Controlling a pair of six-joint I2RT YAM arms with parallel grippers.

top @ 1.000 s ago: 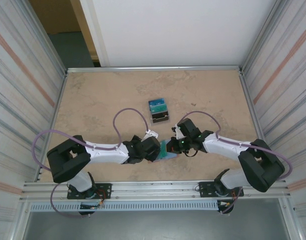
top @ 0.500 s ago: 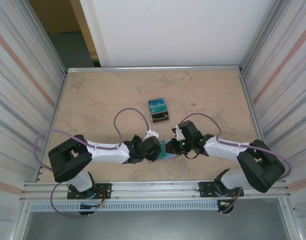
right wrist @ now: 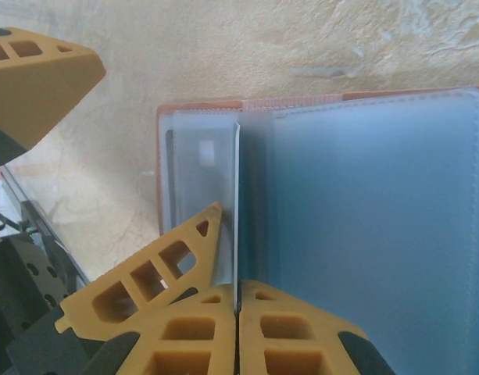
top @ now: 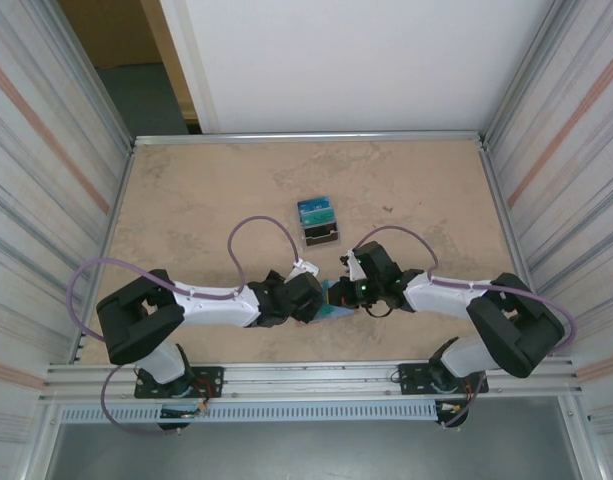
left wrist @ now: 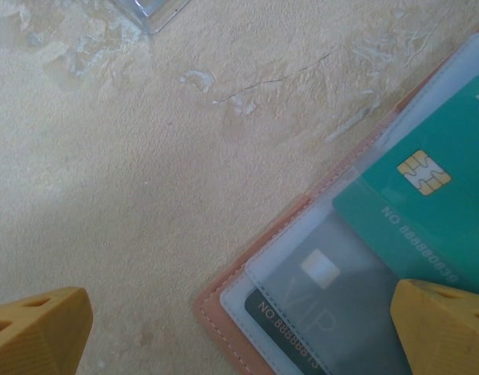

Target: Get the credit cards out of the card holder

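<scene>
Closing in from 3 o'clock, your right gripper [right wrist: 237, 328] now sits nearer the left gripper [left wrist: 241, 332] than it did a second ago. The overhead view shows the whole right forearm shifted toward 9 o'clock, while the left arm has not moved.

The card holder [left wrist: 210, 306] lies open on the bench [left wrist: 145, 156] between the two grippers, toward 6 o'clock of the bench's middle. The clear plastic box of cards is well apart at the holder's 12 o'clock.

**Grip.** Your right gripper is clenched on a thin leaf [right wrist: 237, 203] that stands on edge above the open holder. Whether this is a card or one of the clear sleeves cannot be told.

**Brace.** Your left gripper is released, jaws spread wide. One finger hangs over bare bench at 9 o'clock and the other over the holder's pockets at 3 o'clock.

**Credit cards.** A teal card [left wrist: 427, 195] and a grey card [left wrist: 341, 289] are both in their clear pockets, so no card is out yet.

**Meaning for the task.** The shift reads as a fresh pinch taken deeper on the leaf. Judge next whether a card is caught before you pull toward 3 o'clock. An unpinned holder could drag along with it.
</scene>
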